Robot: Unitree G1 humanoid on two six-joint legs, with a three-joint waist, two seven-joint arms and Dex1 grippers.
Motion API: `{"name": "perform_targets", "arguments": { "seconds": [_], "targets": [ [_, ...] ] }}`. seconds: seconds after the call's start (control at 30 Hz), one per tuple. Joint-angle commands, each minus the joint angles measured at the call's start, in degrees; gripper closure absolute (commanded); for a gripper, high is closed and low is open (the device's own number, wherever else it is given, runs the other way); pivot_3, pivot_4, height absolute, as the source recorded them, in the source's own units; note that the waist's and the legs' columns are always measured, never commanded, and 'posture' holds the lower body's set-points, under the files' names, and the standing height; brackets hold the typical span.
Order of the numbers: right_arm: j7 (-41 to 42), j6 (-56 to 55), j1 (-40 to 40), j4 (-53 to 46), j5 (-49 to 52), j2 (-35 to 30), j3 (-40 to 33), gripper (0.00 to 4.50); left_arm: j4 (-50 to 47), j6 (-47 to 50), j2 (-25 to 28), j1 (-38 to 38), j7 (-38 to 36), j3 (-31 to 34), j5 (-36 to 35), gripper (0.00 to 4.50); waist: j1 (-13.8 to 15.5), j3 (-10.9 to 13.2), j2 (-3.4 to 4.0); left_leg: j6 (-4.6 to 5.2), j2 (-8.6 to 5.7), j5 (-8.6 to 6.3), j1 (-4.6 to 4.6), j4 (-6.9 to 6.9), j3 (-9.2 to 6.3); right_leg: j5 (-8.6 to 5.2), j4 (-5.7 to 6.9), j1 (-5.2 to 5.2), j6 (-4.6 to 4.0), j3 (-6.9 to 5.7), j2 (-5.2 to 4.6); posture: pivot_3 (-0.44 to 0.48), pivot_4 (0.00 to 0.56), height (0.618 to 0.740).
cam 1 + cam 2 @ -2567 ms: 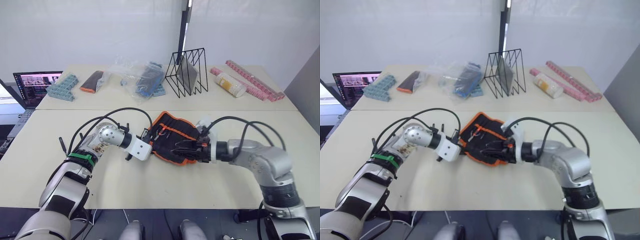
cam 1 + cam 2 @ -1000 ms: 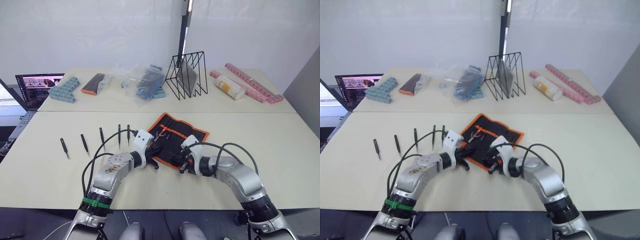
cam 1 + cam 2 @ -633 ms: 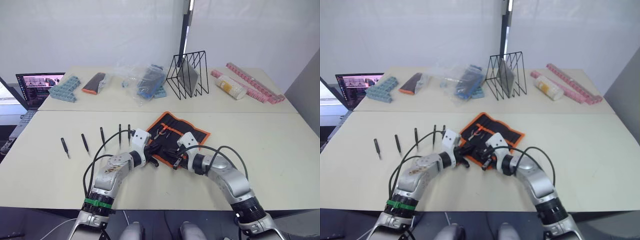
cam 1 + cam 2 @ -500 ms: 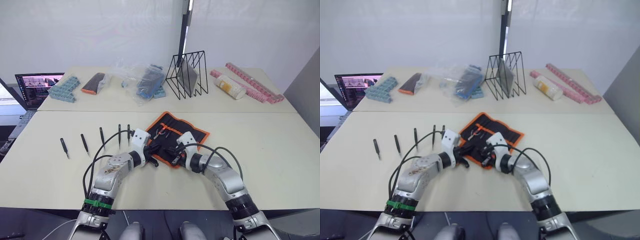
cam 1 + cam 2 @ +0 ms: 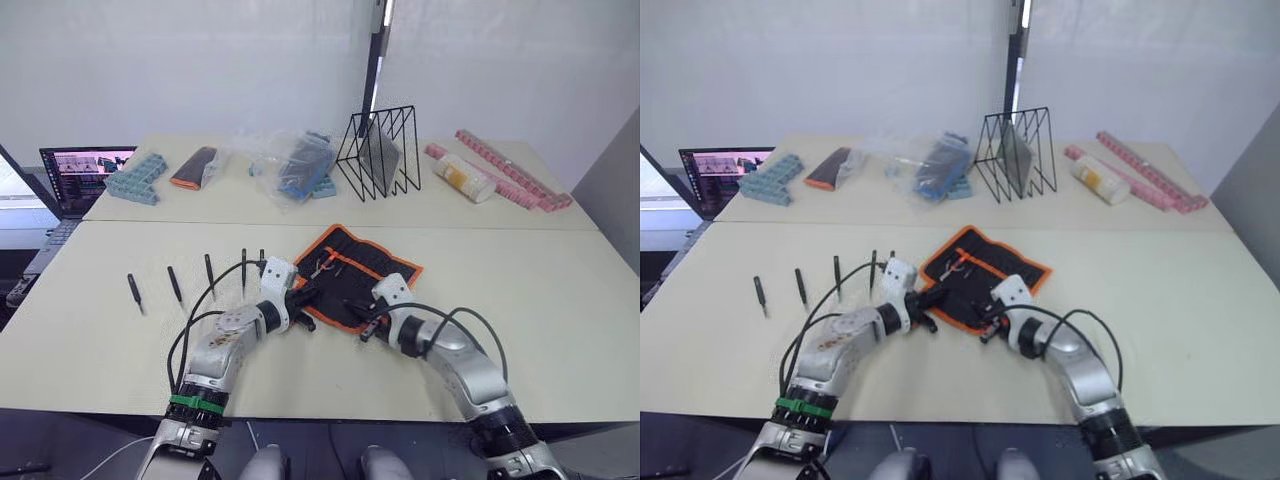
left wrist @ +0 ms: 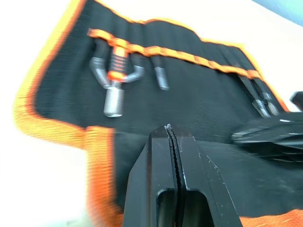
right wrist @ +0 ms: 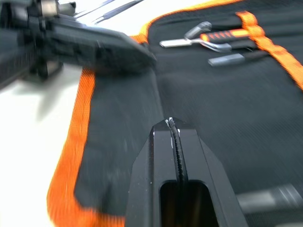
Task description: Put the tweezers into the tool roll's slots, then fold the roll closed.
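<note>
The table (image 5: 560,300) carries the tool roll (image 5: 355,280), lying unfolded near the middle of its front half. The left gripper (image 6: 171,137) and the right gripper (image 7: 174,127) are both clenched, empty, over the roll's near edge. Five tweezers (image 5: 208,270) lie in a row toward the table's left edge.

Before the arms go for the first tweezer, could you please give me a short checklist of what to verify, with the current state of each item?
1. Tool roll lying open and flat on the table: ok.
2. Tweezers free to pick, five in a row on the robot's left of the roll: ok.
3. Slots free for tweezers: cannot tell; some already hold metal tools.
4. Left gripper open for a pick: not ok, shut over the roll.
5. Right gripper open: not ok, shut over the roll.
</note>
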Motion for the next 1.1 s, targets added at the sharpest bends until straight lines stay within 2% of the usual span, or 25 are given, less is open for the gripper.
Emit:
{"name": "perform_targets", "arguments": {
  "seconds": [0.03,0.27,0.37,0.47,0.53,0.6,0.73,0.93,1.1],
  "targets": [
    [-1.1,4.4,4.4,3.4,-1.2,-1.6,-0.9,4.50,2.6,-0.9,1.9,-0.1,1.9,3.7,0.4,4.49,0.3,0.0,0.05,0.00,-0.01,0.00,0.01,0.00,0.00,0.00,-0.02,0.02,0.00,0.00,-0.01,0.000,0.150,0.739],
    [-0.7,4.7,5.4,2.2,-1.7,-1.9,0.2,4.50,3.5,-0.9,3.5,0.0,1.0,4.9,0.5,4.49,1.0,-0.1,0.06,-0.01,-0.01,-0.01,0.14,-0.06,0.00,0.03,-0.36,0.01,0.05,0.00,-0.02,0.000,0.150,0.739],
    [0.5,2.1,5.3,0.8,-1.0,-1.9,-0.2,4.50,2.6,-1.6,3.0,-0.5,1.0,7.1,-1.7,4.49,1.1,-0.1,0.05,-0.01,0.01,-0.01,0.11,-0.10,0.00,0.03,-0.36,0.00,0.06,0.00,-0.02,0.000,0.150,0.739],
    [1.7,0.1,4.8,-2.0,1.5,-0.8,-1.9,4.50,0.8,-2.7,2.4,-1.1,-0.4,8.4,-3.8,4.49,1.1,-0.1,0.05,-0.01,0.02,-0.01,-0.21,-0.11,-0.01,0.04,-0.35,-0.10,0.06,-0.01,-0.02,0.000,0.150,0.739],
    [3.9,2.5,4.6,-6.7,5.1,-1.3,-2.9,4.50,-2.1,-3.1,2.0,-1.5,-2.5,8.4,-5.5,4.49,1.2,0.0,0.05,-0.01,0.03,0.00,-0.47,-0.10,-0.07,0.07,-0.34,-0.28,0.10,-0.01,-0.03,0.000,0.150,0.739],
    [4.7,5.1,4.8,-11.0,7.9,-1.7,-3.8,4.50,-5.2,-2.9,1.9,-1.9,-4.8,7.2,-6.8,4.49,1.2,0.0,0.04,-0.01,-0.01,0.00,-0.79,-0.09,-0.12,0.09,-0.33,-0.54,0.12,-0.01,-0.07,0.000,0.150,0.739],
    [4.9,7.7,4.0,-14.2,8.9,-2.0,-3.5,4.50,-6.2,-4.9,1.8,-3.8,-5.9,3.2,-3.7,4.49,1.1,0.0,0.04,-0.02,-0.05,0.00,-1.40,-0.08,-0.11,0.12,-0.26,-1.19,0.12,0.02,-0.08,0.000,0.150,0.739],
    [4.2,6.3,0.9,-11.1,4.3,-2.0,0.5,4.50,-1.1,-2.0,0.9,-5.5,-6.3,-5.0,1.9,4.49,0.8,0.0,0.05,-0.02,-0.16,0.01,-1.37,-0.08,-0.11,0.12,-0.23,-1.22,0.11,0.03,-0.03,0.000,0.150,0.739],
    [4.5,4.9,0.0,-7.5,-0.9,-3.8,4.1,4.50,3.6,-0.1,1.4,-5.2,-5.5,-8.0,5.4,4.49,0.9,0.0,0.04,-0.01,-0.18,0.02,-1.36,-0.06,-0.11,0.12,-0.20,-1.23,0.11,0.02,-0.03,0.000,0.150,0.739]
  ]
}}
